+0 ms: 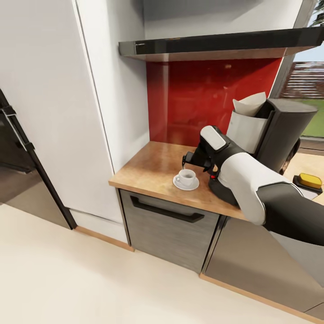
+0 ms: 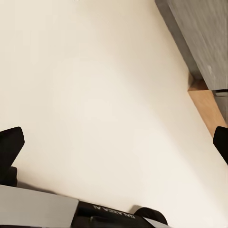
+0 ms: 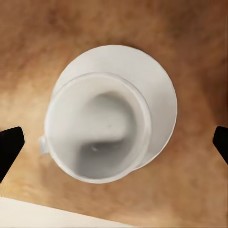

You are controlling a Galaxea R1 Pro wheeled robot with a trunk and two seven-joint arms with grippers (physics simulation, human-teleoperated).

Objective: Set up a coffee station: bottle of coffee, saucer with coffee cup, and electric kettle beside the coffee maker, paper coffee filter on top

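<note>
A white coffee cup stands on the saucer near the left end of the kitchen countertop. My right gripper hangs open just above them. In the right wrist view its dark fingertips sit wide on either side of the cup and saucer, touching neither. To the right stands the coffee maker with the paper coffee filter on top; my forearm hides its lower front. The glossy black kitchen shelf runs overhead. My left gripper is open over bare floor.
A yellow-capped dark object peeks out behind my right arm. A tall white cabinet panel borders the counter's left end, with a black appliance further left. Below the counter is a grey drawer front with a black handle.
</note>
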